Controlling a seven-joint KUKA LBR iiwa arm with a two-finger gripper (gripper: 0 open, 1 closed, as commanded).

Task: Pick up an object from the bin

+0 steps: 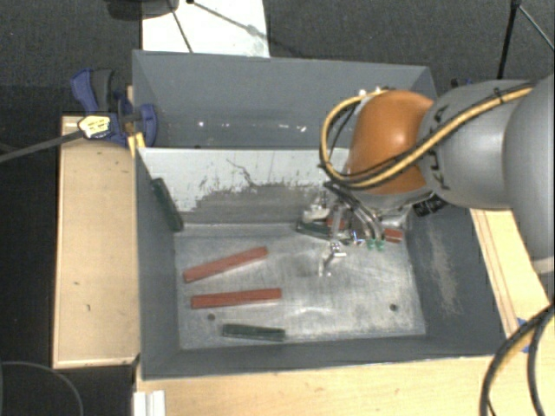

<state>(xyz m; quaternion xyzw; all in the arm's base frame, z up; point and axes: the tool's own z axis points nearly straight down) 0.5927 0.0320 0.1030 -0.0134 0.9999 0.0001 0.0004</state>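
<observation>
The hand (333, 251) hangs right of centre in the grey metal bin (286, 102); its opening cannot be judged. Left of centre lies a flat red-brown stick (225, 264), probably light and stiff, best pinched across its middle.

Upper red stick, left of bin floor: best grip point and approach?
Mid-length on the upper red stick, straight down from above, jaws across its narrow width. It lies flat, slanted, with bare bin floor on both long sides; the lower red stick lies apart.
</observation>
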